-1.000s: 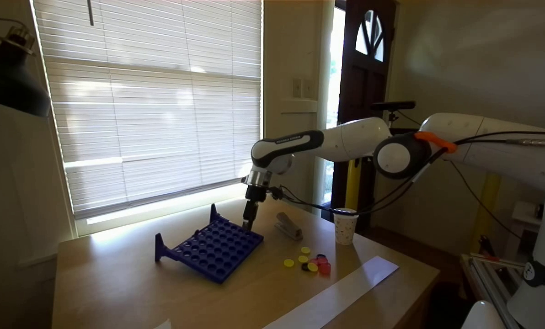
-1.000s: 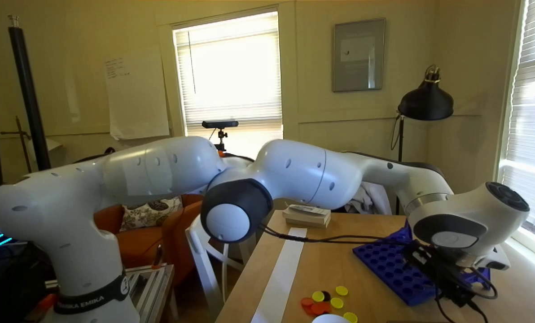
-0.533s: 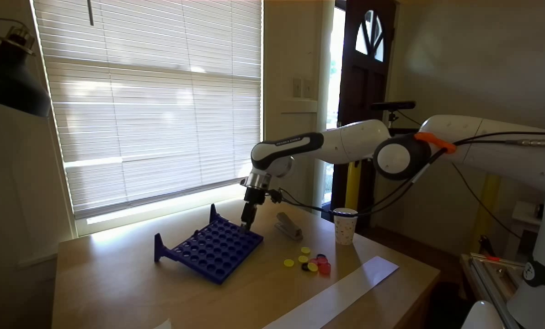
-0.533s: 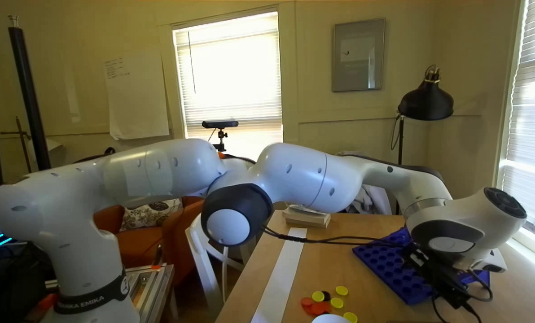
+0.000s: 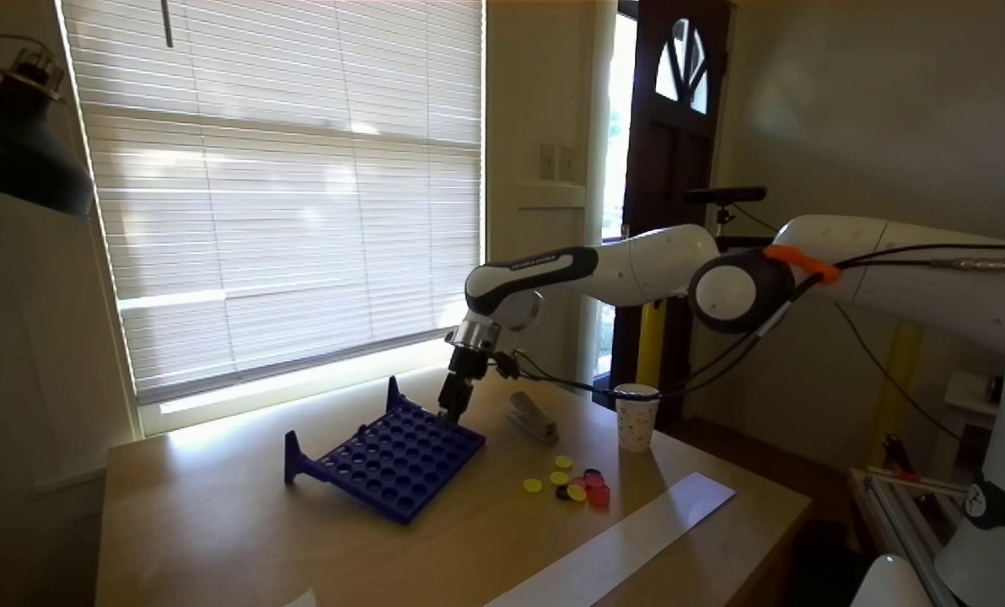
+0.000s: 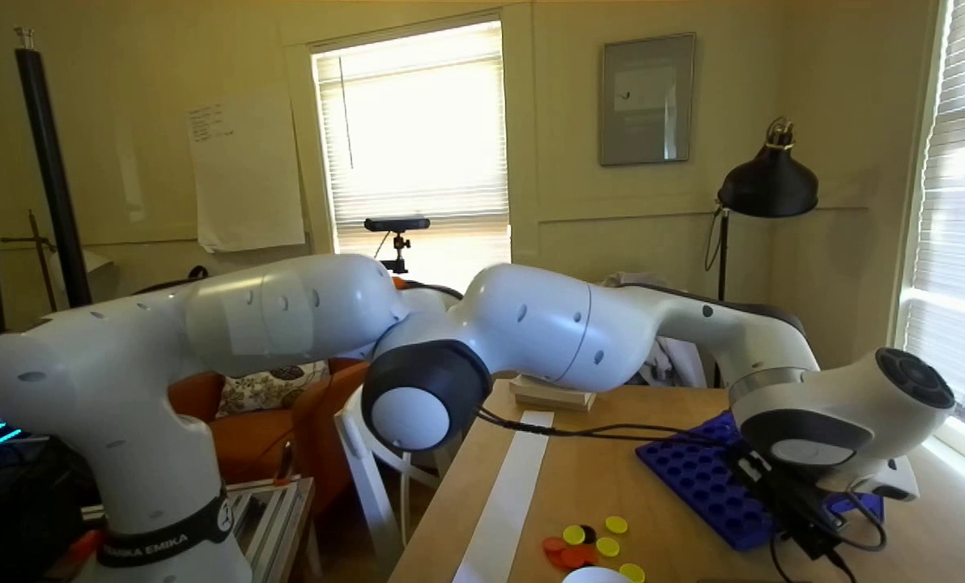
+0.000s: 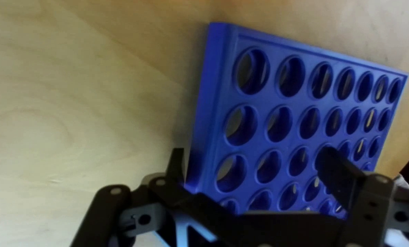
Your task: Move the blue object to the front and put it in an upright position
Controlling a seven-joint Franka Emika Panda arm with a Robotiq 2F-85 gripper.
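Note:
The blue object, a grid panel with rows of holes, lies sloping on the table in both exterior views (image 5: pixel 401 462) (image 6: pixel 697 479). Its feet (image 5: pixel 294 459) stick out on the side nearer the window and lamp. It fills much of the wrist view (image 7: pixel 259 103). My gripper (image 5: pixel 448 415) is at the panel's corner nearest the stapler, tilted. In the wrist view my gripper (image 7: pixel 251 152) is open, one finger outside the panel's edge and the other over its holes. Whether the fingers touch it, I cannot tell. The arm hides the fingertips in an exterior view.
A grey stapler (image 5: pixel 533 418) lies close beside the gripper. A patterned white cup (image 5: pixel 636 424) stands farther along. Several yellow, red and black discs (image 5: pixel 578 484) lie scattered before it. A white paper strip (image 5: pixel 620 546) crosses the table. Books (image 6: pixel 551 394) lie at a table edge.
The arm has lowered a little and the gripper has tilted more, its fingertips shifting slightly over the panel's corner. The panel has not visibly moved.

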